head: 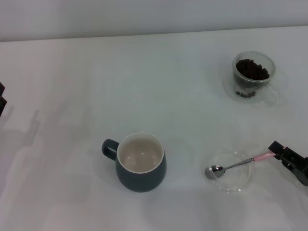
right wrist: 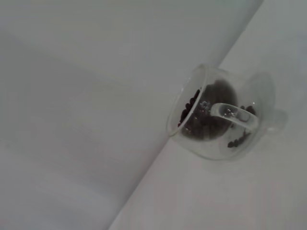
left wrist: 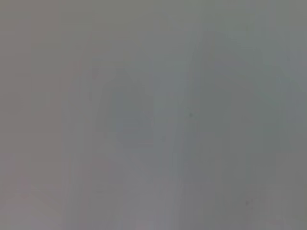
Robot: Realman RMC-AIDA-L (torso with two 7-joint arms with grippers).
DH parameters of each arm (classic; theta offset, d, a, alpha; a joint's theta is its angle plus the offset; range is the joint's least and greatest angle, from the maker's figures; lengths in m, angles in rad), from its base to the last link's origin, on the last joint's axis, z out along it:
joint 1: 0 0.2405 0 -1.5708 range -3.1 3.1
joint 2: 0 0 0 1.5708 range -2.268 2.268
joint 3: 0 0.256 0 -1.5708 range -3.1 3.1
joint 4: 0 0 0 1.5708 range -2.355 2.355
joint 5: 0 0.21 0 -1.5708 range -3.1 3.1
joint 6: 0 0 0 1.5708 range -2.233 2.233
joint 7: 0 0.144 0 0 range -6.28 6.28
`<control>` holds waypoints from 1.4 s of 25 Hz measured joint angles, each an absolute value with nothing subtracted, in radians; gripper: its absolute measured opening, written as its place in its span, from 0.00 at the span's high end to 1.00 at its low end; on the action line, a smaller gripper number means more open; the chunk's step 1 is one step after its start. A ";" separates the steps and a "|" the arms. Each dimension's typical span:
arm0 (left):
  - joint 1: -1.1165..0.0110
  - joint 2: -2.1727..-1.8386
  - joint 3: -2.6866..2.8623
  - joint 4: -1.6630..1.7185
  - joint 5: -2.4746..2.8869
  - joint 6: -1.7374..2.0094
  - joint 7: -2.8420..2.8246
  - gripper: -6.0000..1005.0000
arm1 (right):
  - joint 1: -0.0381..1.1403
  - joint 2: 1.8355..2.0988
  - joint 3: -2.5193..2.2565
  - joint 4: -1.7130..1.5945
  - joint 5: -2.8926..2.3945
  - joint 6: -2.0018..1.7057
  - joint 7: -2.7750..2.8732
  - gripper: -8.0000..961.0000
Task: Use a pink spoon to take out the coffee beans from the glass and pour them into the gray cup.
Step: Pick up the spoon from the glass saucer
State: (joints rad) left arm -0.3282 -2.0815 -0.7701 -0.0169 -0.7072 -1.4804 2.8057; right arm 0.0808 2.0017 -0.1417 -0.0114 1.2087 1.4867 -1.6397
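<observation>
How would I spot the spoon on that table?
Start at the gray cup near the front of the white table. To its right lies a shallow clear saucer; the pink spoon rests there, silver bowl, pale pink handle at the right gripper.

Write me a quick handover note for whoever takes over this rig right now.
Right hand: at the pink spoon's handle tip, near the table's right edge; grip unconfirmed.
Left hand: parked at the far left edge.
Spoon: bowl resting in the clear saucer.
Glass: far right, full of coffee beans.
Gray cup: centre front, empty, handle toward the left.
Done: nothing scooped.
Left: lift the spoon, scoop beans, pour into the cup.
</observation>
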 joint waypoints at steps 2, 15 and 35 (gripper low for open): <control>-0.328 -2.082 -0.770 -0.017 -0.707 -1.480 2.806 0.35 | 0.082 2.002 -0.140 -0.010 1.209 1.481 -1.637 0.54; -0.331 -2.080 -0.770 -0.017 -0.708 -1.467 2.806 0.35 | 0.095 2.005 -0.137 -0.003 1.209 1.460 -1.627 0.64; -0.342 -2.077 -0.770 -0.017 -0.709 -1.456 2.806 0.35 | 0.091 2.003 -0.150 -0.009 1.207 1.472 -1.620 0.66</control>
State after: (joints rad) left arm -0.3421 -2.0770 -0.7701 -0.0168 -0.7087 -1.4557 2.8057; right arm 0.0908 2.0032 -0.1499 -0.0090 1.2072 1.4720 -1.6199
